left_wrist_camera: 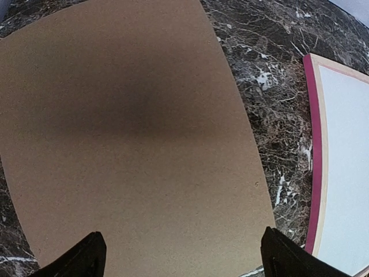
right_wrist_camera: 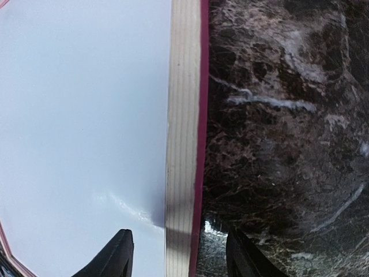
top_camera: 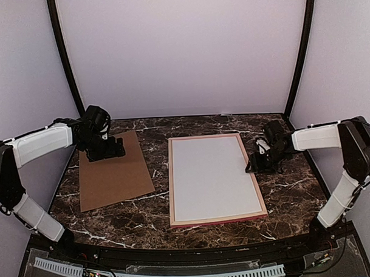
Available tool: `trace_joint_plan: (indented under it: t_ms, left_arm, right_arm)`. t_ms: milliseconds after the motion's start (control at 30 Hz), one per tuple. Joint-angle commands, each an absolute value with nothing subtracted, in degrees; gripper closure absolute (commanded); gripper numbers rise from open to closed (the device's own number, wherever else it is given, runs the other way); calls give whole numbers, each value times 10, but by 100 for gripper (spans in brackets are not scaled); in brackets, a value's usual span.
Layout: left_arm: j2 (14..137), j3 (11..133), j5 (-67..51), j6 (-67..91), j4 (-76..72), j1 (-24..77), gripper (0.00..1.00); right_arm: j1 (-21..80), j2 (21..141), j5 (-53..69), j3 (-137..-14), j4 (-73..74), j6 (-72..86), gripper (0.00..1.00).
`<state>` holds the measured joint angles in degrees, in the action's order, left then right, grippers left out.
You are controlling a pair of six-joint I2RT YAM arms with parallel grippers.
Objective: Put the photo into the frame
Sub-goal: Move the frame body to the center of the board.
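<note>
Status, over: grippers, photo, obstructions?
Left gripper open over cardboard. Right gripper open, straddling right edge of frame. Photo lies in frame, white back up. Nothing on it.

The dark brown, white-veined marble-look surface (top_camera: 115,226) carries two flat things lying well apart. A brown rectangular cardboard board (top_camera: 115,172) lies left, slightly skewed. A large pink-edged, pale-wood rectangular frame (right_wrist_camera: 181,115) lies right of centre, with a plain white sheet (top_camera: 212,177) filling it.

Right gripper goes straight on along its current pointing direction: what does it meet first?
Probably the frame's right rail: the right gripper's open fingers straddle it, one over the photo's white back, one over the table. Gap height is unclear.
</note>
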<state>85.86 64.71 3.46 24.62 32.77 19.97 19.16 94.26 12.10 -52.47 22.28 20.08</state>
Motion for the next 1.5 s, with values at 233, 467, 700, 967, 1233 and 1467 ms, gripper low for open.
trace_joint_plan:
  t_ms: [233, 467, 700, 967, 1233, 1467]
  left_arm:
    - [825, 594, 2, 234, 306, 132, 3]
    - [820, 580, -25, 225, 300, 96, 3]
    - [819, 564, -54, 214, 295, 37, 3]
    - [833, 568, -76, 191, 298, -36, 3]
    - [865, 576, -87, 176, 296, -73, 3]
    - [908, 596, -103, 156, 304, -89, 4]
  right_arm:
    - [198, 967, 118, -544, 211, 191, 64]
    - [197, 976, 109, -545, 217, 185, 74]
    - [187, 971, 83, -552, 244, 178, 80]
    - [132, 954, 74, -539, 264, 169, 86]
    - [107, 939, 62, -546, 278, 159, 70]
    - [125, 899, 30, -582, 289, 151, 40]
